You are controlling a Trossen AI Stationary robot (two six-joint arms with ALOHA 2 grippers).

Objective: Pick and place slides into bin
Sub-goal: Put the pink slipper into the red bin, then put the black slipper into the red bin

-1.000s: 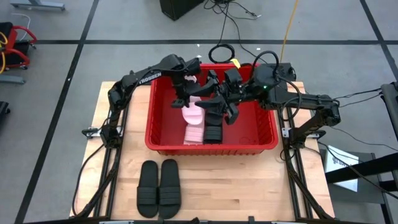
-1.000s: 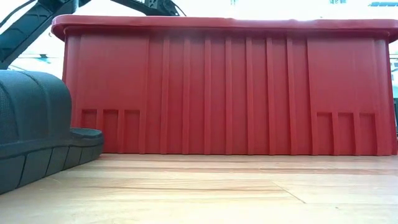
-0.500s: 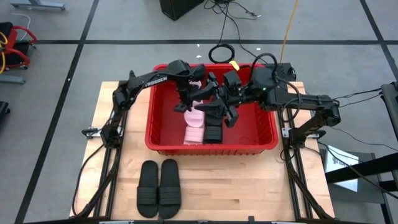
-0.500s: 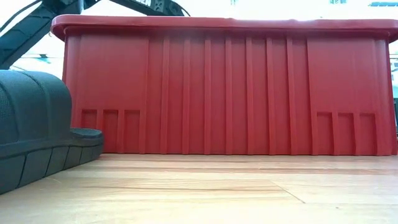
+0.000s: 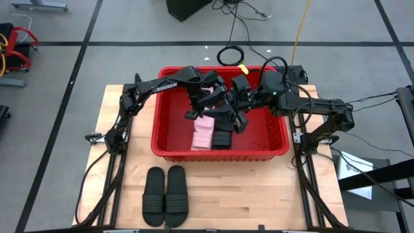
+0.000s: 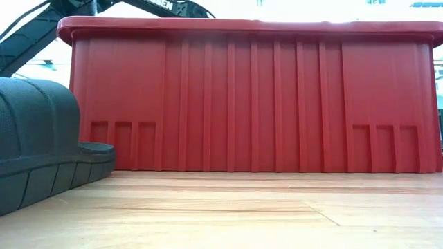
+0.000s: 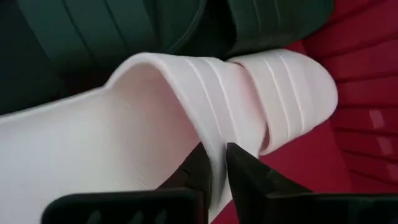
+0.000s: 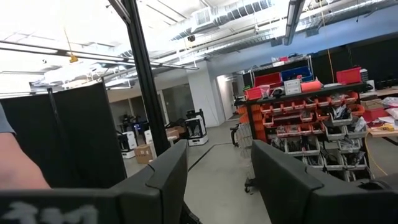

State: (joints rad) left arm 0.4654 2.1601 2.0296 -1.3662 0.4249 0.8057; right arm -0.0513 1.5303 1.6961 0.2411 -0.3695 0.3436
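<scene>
The red bin [image 5: 169, 133] stands mid-table and fills the low view [image 6: 249, 97]. My left gripper [image 5: 202, 110] is down inside it, shut on a pale pink slide [image 7: 124, 130]. A second pale pink slide [image 7: 292, 87] and two black slides [image 7: 93, 37] lie on the bin floor just beyond it. In the high view I see a pink slide [image 5: 202, 134] and a black slide [image 5: 222, 138] in the bin. My right gripper [image 5: 229, 115] hangs over the bin, open and empty [image 8: 217, 180]. Two black slides [image 5: 165, 194] lie soles down on the table. My left gripper pinches the edge of the pink slide's ribbed strap [image 7: 214, 146] between its two fingers [image 7: 245, 171]. The fingers come from above, slanting down into the bin. The slide hangs low beside the second pink slide; whether it rests on the bin floor I cannot tell.
The two arms cross close together over the bin's middle. Bare wood [image 5: 259, 194] lies to the right of the black pair on the near table. In the low view one black slide [image 6: 34, 145] stands close at the left. A black cable coil [image 5: 231, 55] lies on the floor beyond the table.
My left gripper has gone toward the table's right edge and down, deeper into the bin, still shut on the pink slide. The slide has come down from above the bin floor to beside the other pink slide. My right arm has kept still.
</scene>
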